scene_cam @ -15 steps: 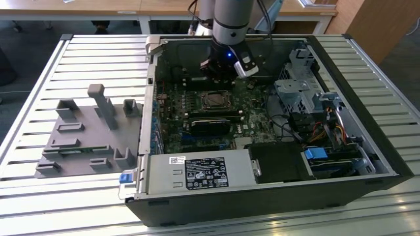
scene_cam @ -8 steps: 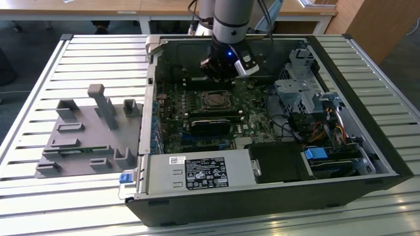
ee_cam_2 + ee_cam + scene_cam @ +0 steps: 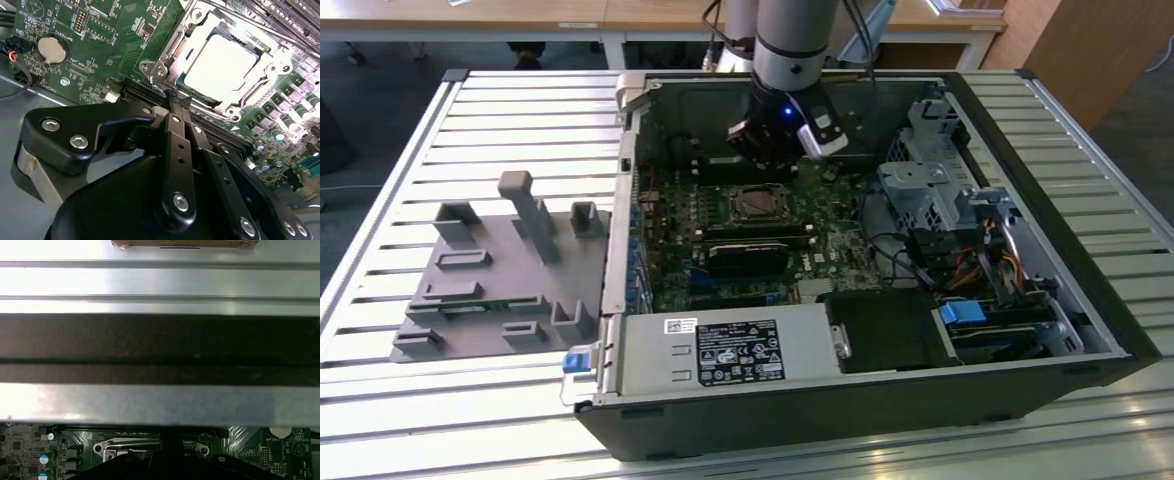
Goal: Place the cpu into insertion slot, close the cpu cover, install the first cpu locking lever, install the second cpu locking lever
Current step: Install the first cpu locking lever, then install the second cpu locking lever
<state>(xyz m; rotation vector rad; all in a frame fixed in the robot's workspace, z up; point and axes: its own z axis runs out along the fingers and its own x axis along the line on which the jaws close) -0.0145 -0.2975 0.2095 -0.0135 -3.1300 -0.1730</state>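
In the second wrist view the cpu [image 3: 222,62] lies in the insertion slot [image 3: 758,203], its pale metal top showing through the square opening of the cpu cover [image 3: 169,51]. The silvery cover lies flat around the chip. My gripper [image 3: 176,97] is shut with nothing between its fingers [image 3: 180,145]. Its tip sits right at the socket's edge, next to a thin metal lever [image 3: 210,107] running along that side. In the exterior view the gripper [image 3: 769,165] hangs over the green board just behind the socket. Whether the tip touches the lever I cannot tell.
The open computer case [image 3: 881,400] sits on a slatted metal table [image 3: 480,120]. A power supply box [image 3: 720,350] fills its front and cables [image 3: 961,270] and drive bays its right. A grey fixture [image 3: 494,270] stands on the exterior view's left. A coin battery [image 3: 48,48] sits on the board.
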